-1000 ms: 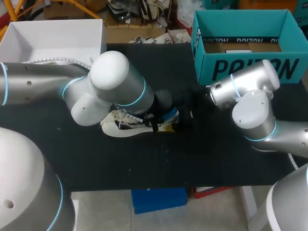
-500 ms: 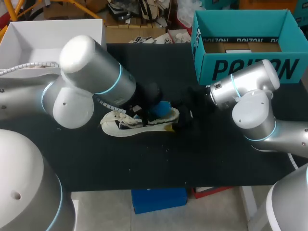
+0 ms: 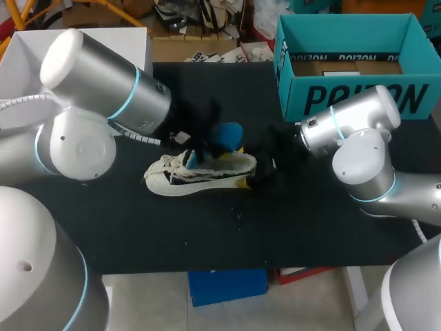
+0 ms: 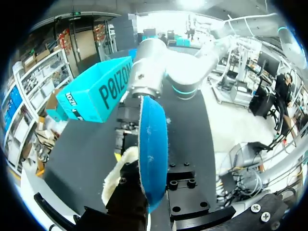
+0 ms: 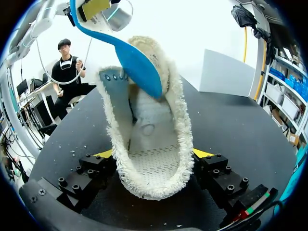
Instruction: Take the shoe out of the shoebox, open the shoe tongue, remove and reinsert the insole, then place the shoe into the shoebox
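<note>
Black counter (image 3: 207,227), cloth-like surface, a few light specks on it.

Shoe (image 3: 200,176): cream, fuzzy-edged, lying near the middle of the counter on its sole. Toe points toward my left side, heel toward my right.

Right arm (image 3: 355,127) comes in from the right and stops at the heel. Right fingers (image 5: 103,154): clenched on the shoe. The right wrist view shows one yellow tip against each side of the heel end, with the shoe's opening facing the camera.

Insole (image 3: 224,136): blue, bent in a curve. The head view shows a patch of blue low in the shoe's opening, near the laces, and the rest raised above the shoe. In the right wrist view it arches up out of the opening, away from the heel.

Left arm (image 3: 103,83) comes in from the left, its wrist above the shoe's middle. Left fingers (image 4: 182,179): grasping the insole. In the left wrist view the insole runs edge-on between the two black finger blocks, and the shoe's fuzzy rim shows just below and beside them.

Shoebox (image 3: 351,96): teal, open top, upright at the far right corner of the counter. It stands well apart from the shoe, behind the right arm.
</note>
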